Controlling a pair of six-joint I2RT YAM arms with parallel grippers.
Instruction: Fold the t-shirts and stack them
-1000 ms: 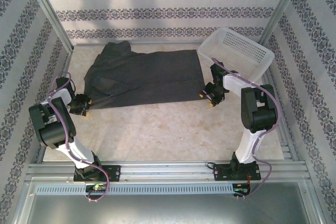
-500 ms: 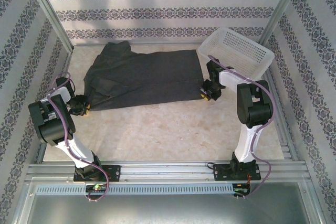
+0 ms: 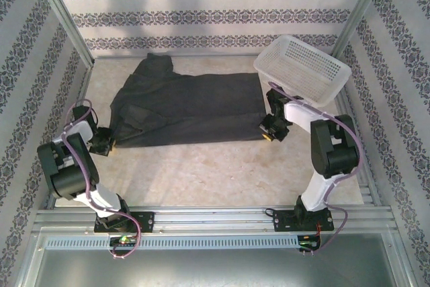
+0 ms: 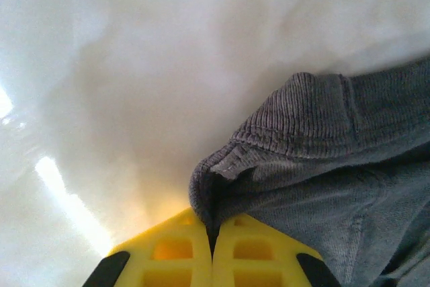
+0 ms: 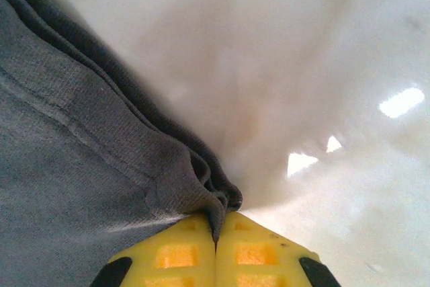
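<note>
Two thin pinches, my left gripper [image 4: 212, 228] and right gripper [image 5: 216, 225] clamped on edges of the t-shirt [image 3: 191, 102], could slip if I pull unevenly.

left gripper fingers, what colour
Bright yellow; left gripper shows best in the left wrist view, pinching the t-shirt.

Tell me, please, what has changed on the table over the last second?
The left gripper and right gripper, each shut on a near corner of the t-shirt, have drawn back toward the arm bases. That dragged the cloth's near edge closer across the table. The white basket stayed where it was.
</note>
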